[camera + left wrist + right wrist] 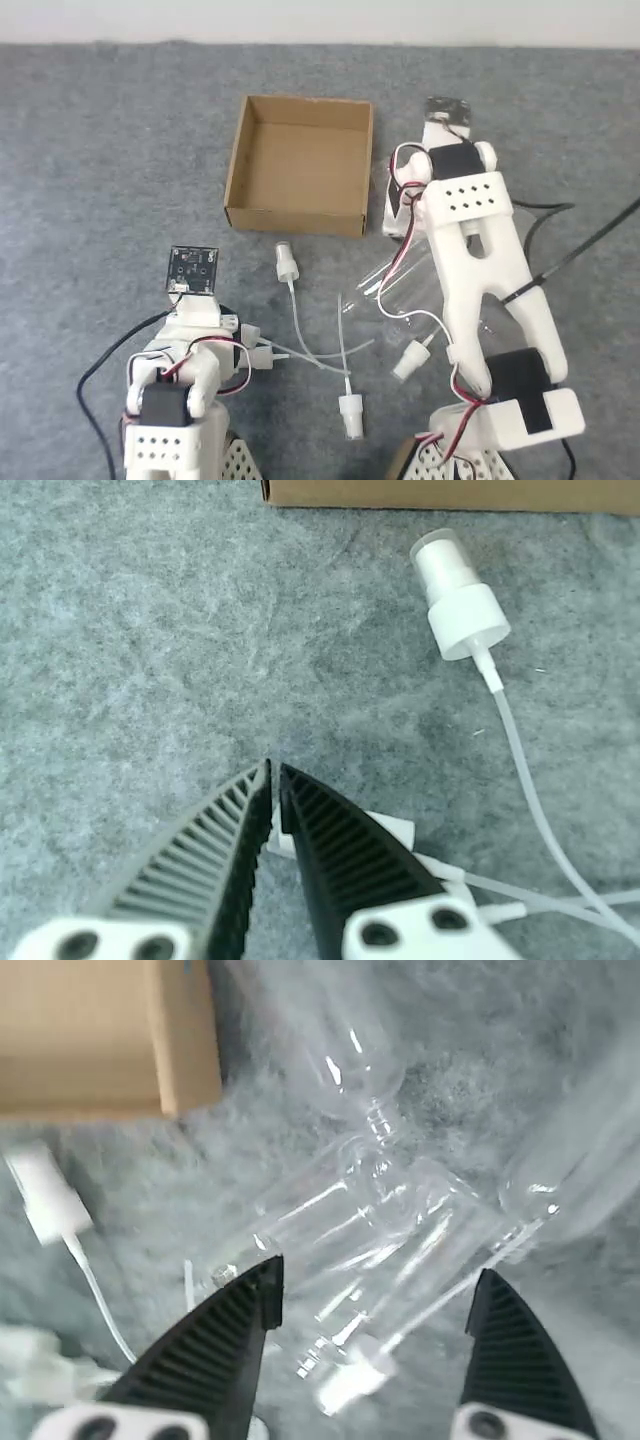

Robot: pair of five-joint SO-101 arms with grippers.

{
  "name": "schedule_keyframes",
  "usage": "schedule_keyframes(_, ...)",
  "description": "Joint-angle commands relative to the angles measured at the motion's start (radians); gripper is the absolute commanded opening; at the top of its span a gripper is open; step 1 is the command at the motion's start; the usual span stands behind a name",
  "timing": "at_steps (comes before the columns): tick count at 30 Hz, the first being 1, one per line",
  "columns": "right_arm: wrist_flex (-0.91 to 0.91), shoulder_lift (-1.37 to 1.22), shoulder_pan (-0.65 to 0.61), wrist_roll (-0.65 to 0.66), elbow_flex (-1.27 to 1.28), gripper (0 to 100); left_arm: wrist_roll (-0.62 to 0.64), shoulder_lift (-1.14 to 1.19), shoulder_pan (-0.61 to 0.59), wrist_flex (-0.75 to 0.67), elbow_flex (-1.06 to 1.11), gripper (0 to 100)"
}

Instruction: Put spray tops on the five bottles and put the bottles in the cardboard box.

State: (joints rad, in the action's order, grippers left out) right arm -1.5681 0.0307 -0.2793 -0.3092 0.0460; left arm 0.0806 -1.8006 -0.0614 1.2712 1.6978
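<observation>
While R fingers [225,1335] hang spread right over the bottles [370,1205], L fingers [225,845] sit pressed together by a top [392,830].

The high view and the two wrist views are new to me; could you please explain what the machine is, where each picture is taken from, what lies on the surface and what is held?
These are two small robot arms standing side by side on a grey carpeted surface. The high view looks down from a fixed camera. Each wrist view comes from a camera on one arm, looking along its tool. On the surface are an open-topped cardboard box, several white spray tops with thin tubes, and clear bottles lying in a loose heap beside the box. The left tool is shut and holds nothing, with spray tops lying close by. The right tool is open above the bottles and also holds nothing.
</observation>
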Motion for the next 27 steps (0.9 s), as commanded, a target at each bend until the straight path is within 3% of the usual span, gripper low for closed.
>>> schedule_keyframes(1, -0.021, 0.087, -0.01, 0.114, -0.063, 26.0, -0.006, -0.018, 0.0, -0.008, -0.013, 1)
schedule_keyframes(18, -0.067, 0.231, -0.14, 0.683, -0.052, 26.3, -0.006, -0.018, 0.0, -0.008, -0.013, 1)
schedule_keyframes(27, -0.058, 0.231, -0.211, 1.086, 0.095, 26.3, -0.006, -0.018, 0.0, -0.008, -0.013, 1)
